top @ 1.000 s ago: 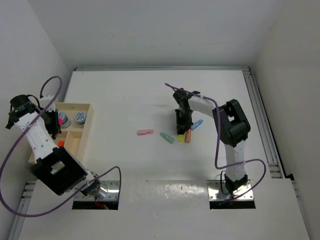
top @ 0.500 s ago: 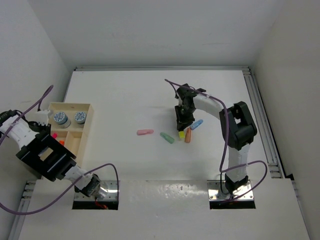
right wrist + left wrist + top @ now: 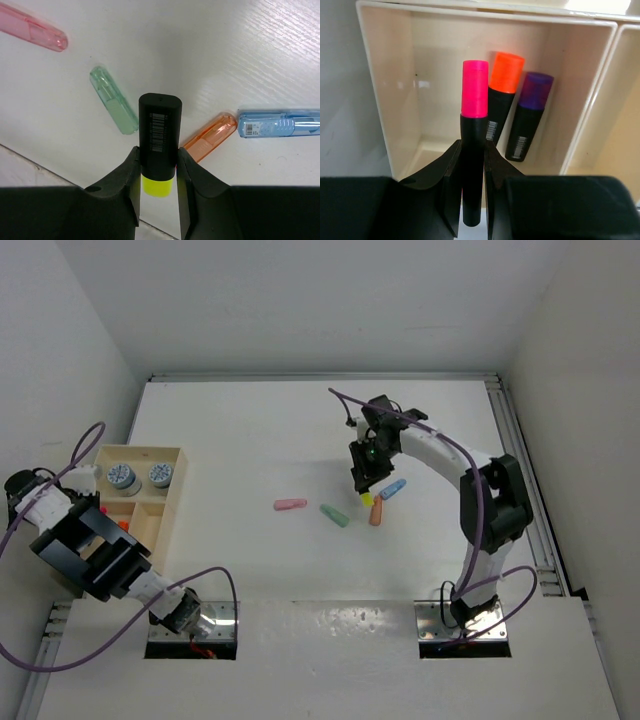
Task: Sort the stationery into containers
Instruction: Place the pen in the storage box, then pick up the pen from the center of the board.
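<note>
My left gripper [image 3: 472,150] is shut on a pink-ended black highlighter [image 3: 474,115], held over a compartment of the wooden tray [image 3: 380,75] where an orange highlighter [image 3: 503,85] and a purple highlighter [image 3: 532,110] lie. In the top view this gripper [image 3: 97,508] is at the tray's [image 3: 178,485] left side. My right gripper [image 3: 157,155] is shut on the yellow highlighter [image 3: 159,130], held above the table [image 3: 366,496]. Below it lie the pink [image 3: 32,33], green [image 3: 114,100], salmon [image 3: 210,136] and blue [image 3: 280,123] stubs. Two patterned rolls [image 3: 122,477] [image 3: 160,475] sit in the tray's far compartment.
The tray stands at the table's left edge beside the left wall. A raised rail [image 3: 520,470] runs along the table's right edge. The pastel stubs lie in a loose row at mid-table, the pink stub [image 3: 290,505] furthest left.
My left arm has swung left and lowered the pink highlighter toward the tray's middle-left compartment. My right gripper has risen off the table with the yellow highlighter and moved slightly away from the stubs.
</note>
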Robot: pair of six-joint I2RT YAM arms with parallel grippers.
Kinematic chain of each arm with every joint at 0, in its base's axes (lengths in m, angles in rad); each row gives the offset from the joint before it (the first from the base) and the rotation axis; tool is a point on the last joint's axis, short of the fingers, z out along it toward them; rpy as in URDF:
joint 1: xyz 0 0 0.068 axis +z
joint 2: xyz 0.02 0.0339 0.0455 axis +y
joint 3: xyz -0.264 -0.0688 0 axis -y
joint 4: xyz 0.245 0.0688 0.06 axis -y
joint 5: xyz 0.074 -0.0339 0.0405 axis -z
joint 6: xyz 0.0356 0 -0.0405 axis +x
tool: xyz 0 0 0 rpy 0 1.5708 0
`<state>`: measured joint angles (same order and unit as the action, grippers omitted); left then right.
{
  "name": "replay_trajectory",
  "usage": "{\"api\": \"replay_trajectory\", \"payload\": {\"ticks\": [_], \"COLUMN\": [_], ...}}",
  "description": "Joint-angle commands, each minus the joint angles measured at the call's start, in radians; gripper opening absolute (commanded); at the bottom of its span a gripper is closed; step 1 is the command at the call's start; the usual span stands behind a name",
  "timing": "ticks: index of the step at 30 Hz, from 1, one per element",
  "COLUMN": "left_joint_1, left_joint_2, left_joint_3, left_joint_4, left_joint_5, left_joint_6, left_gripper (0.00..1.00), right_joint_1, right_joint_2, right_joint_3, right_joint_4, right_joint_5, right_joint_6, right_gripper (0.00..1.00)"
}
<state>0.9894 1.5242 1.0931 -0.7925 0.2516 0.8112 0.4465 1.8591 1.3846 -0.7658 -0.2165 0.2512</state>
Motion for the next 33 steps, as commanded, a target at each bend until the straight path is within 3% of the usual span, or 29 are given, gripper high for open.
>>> {"api": "replay_trajectory", "payload": {"ticks": [1,9,12,19,22,23,24,28,33], "left_joint_1": [0.005,0.003,0.003,0.003,-0.003,-0.036,-0.061,-0.263,-0.532], "left_joint_2": [0.011,0.050,0.002,-0.224,-0.340,-0.358,-0.407,-0.593,-0.605], "left_joint_3": [-0.003,0.019,0.024,0.122,0.197,0.212,0.227,0.154,0.172], "left_joint_4": [0.101,0.081,0.044,-0.118,-0.359,-0.432,-0.527,-0.525,-0.521], "left_joint_5": [0.005,0.035,0.092,0.363,0.645,0.682,0.705,0.767,0.785], "left_joint_6": [-0.034,0.005,0.052,0.228,0.515,0.684,0.763,0.833,0.795], "left_gripper": [0.06,0.47,0.56,0.57,0.55,0.53,0.52,0.50,0.51], "right_joint_1": [-0.006,-0.008,-0.005,-0.008,0.004,0.011,0.015,0.041,0.061], "right_joint_2": [-0.067,-0.098,-0.095,-0.087,-0.080,-0.080,-0.078,-0.072,-0.051], "right_joint_3": [0.034,0.056,0.083,0.175,0.200,0.203,0.200,0.195,0.199], "right_joint_4": [-0.012,-0.035,-0.052,-0.177,-0.239,-0.250,-0.263,-0.293,-0.319], "right_joint_5": [-0.035,-0.070,-0.093,-0.303,-0.441,-0.470,-0.533,-0.671,-0.791], "right_joint_6": [-0.067,-0.131,-0.144,-0.161,-0.176,-0.188,-0.191,-0.219,-0.207], "right_gripper": [0.00,0.00,0.00,0.00,0.00,0.00,0.00,0.00,0.00]}}
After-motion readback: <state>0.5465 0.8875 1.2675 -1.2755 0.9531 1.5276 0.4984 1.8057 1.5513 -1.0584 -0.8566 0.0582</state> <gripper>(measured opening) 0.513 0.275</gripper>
